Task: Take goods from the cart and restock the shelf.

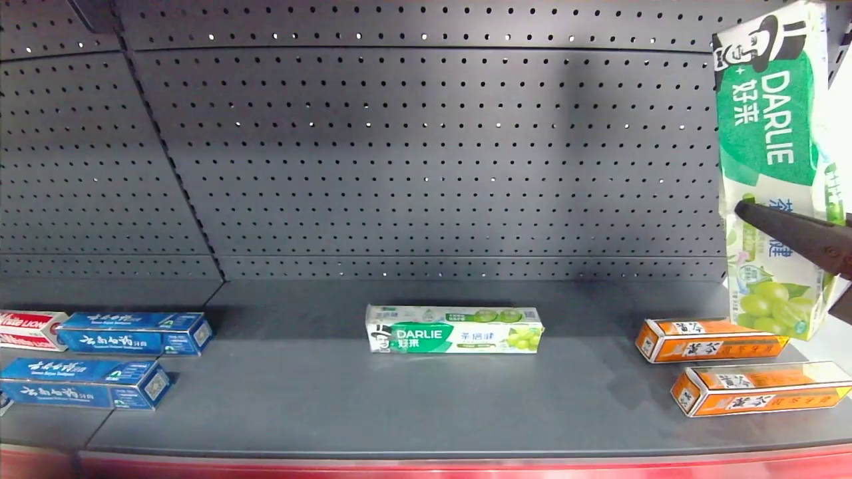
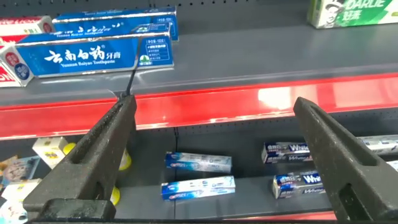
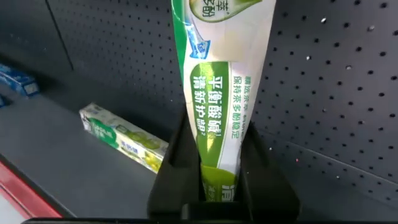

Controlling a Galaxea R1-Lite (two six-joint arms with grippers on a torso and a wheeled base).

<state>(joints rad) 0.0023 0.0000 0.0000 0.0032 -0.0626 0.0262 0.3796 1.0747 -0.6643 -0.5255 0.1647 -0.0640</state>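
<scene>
**Right arm.** The right gripper (image 3: 214, 146) is at the right end of the shelf, above the orange boxes. Its jaws are closed on the green toothpaste box (image 1: 765, 133), clamping its lower half from both sides. The box stands upright, with its top end well above the jaws and its bottom end below them, clear of the shelf deck.

**Left arm.** The left gripper (image 2: 214, 106) is in front of the shelf's red front edge (image 2: 217, 99). Its jaws are spread wide with nothing between them. Past them, a lower shelf (image 2: 249, 202) carries several blue-and-white toothpaste boxes (image 2: 198, 163) lying flat.

**Shelf deck (image 1: 299, 399).**
- Right: two orange boxes lie flat, one near the front (image 1: 759, 388) and one just behind it (image 1: 709, 339), apart from each other. The rear one lies directly under the held box.
- Centre: a second green box (image 1: 454, 329) of the same design lies flat, lengthwise along the shelf, well apart from the others.
- Left: two blue boxes lie flat, the nearer (image 1: 83, 382) in front of the farther (image 1: 136, 332). A red-and-white box (image 1: 30, 329) touches the farther one at its left end.

**Rear.** A dark perforated back panel (image 1: 432, 166) closes the shelf behind all the boxes.
</scene>
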